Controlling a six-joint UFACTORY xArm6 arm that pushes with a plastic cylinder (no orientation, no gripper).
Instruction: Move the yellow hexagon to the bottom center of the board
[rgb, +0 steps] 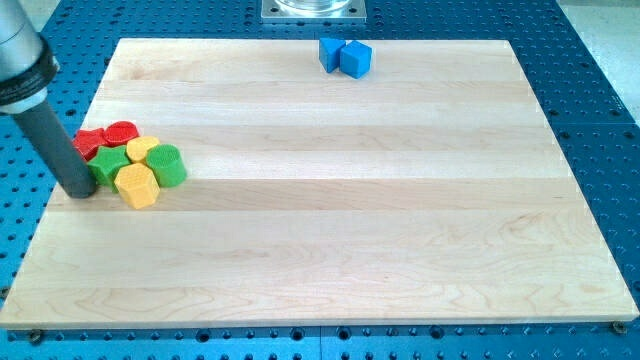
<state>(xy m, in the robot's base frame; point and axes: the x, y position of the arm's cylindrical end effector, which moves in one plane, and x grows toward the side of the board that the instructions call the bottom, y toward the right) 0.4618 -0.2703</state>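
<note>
The yellow hexagon (137, 185) lies near the board's left edge, at the lower end of a tight cluster. Touching it are a green star-like block (109, 163), a green round block (167, 164) and a second yellow block (139, 150). Two red blocks (108, 135) sit at the cluster's top left. My tip (80, 191) rests on the board just left of the cluster, about a block's width left of the yellow hexagon, next to the green star-like block.
Two blue blocks (345, 56) touch each other near the board's top edge, right of centre. The wooden board (330, 220) lies on a blue perforated table (600, 70). A metal base plate (315, 10) shows at the view's top.
</note>
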